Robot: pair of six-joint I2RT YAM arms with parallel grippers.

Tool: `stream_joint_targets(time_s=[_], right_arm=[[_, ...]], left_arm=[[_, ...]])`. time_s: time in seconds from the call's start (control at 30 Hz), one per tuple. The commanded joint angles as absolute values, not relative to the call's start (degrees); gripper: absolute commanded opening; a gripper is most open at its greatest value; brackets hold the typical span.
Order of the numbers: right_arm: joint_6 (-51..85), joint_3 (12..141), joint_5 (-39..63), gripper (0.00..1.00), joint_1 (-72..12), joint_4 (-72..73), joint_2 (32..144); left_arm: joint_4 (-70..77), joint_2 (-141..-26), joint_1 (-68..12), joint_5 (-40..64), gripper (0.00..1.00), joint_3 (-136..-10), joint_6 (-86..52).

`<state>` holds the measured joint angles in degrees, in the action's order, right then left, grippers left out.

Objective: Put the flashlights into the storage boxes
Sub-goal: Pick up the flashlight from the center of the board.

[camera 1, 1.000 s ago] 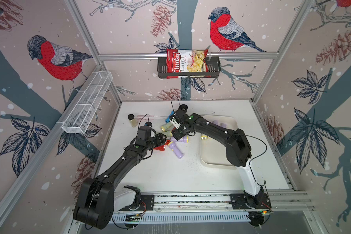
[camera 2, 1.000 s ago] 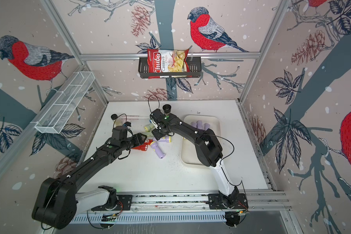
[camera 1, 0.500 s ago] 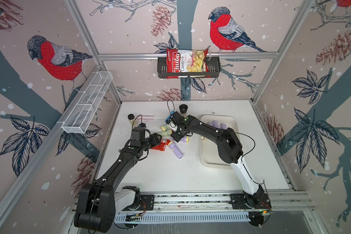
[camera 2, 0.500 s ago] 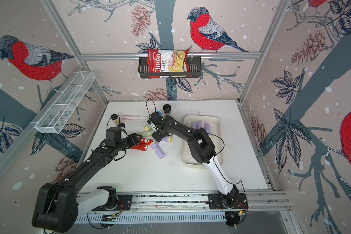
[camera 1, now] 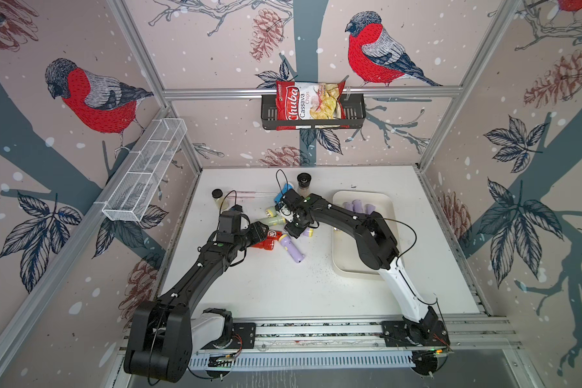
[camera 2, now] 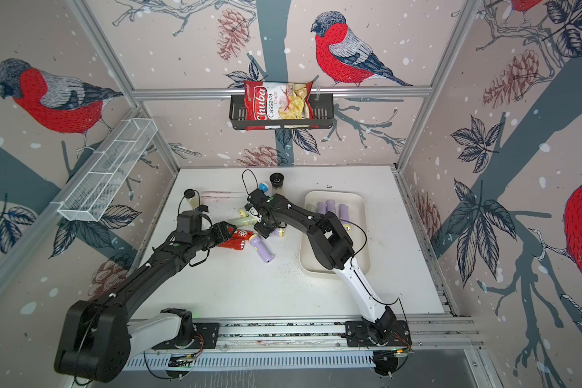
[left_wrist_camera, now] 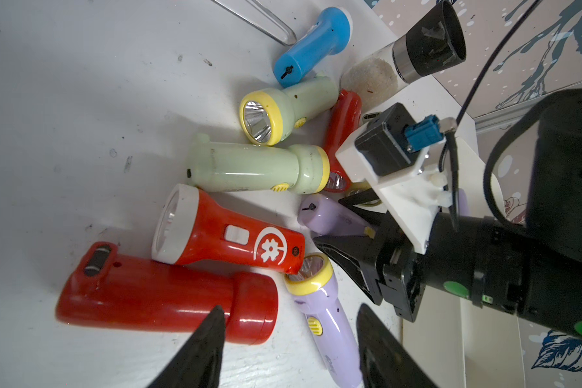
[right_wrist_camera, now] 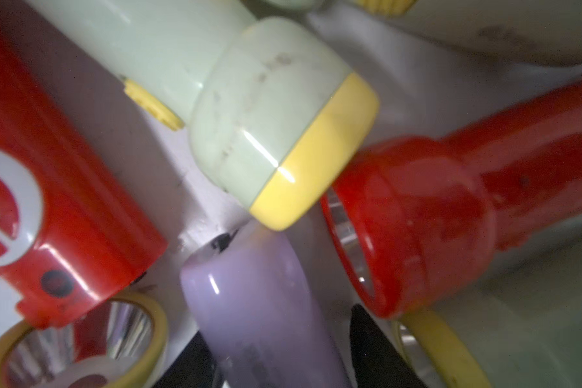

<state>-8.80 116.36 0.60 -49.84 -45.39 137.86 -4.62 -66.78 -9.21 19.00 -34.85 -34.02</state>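
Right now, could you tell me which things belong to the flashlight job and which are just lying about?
Job: lilac flashlight, red flashlights, pale green flashlights, blue flashlight, stored lilac flashlights, cream storage tray.
Lying about: two black-capped spice jars, cassava chips bag, black wall basket, white wire-mesh basket.

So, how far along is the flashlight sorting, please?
Done: several lilac flashlights lie in the tray. In hand: the right gripper straddles a lilac flashlight in the pile; the left gripper hangs open by a red flashlight. Left: the rest of that pile, on the table.
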Motion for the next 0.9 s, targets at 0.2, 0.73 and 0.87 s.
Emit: stream_joint_targets(time_s=[0.2,0.73,0.87], right_arm=[[-7.9,117.9,0.4,0.4,-50.0,-47.4,137.1],[5.4,104.8,7.3,0.32,-48.3,-40.1,119.6],[9.0,98.9,8.2,0.32,-46.3,-37.9,113.5]], left_arm=[[-4.8,-68.4,-9.1,21.6,0.62,-36.3,-31.1],[-2.7,-67.9,-15.3,22.0,0.62,-38.9,-29.0],[-1.7,-70.3,-18.1,21.2,0.62,-40.6,-29.3]])
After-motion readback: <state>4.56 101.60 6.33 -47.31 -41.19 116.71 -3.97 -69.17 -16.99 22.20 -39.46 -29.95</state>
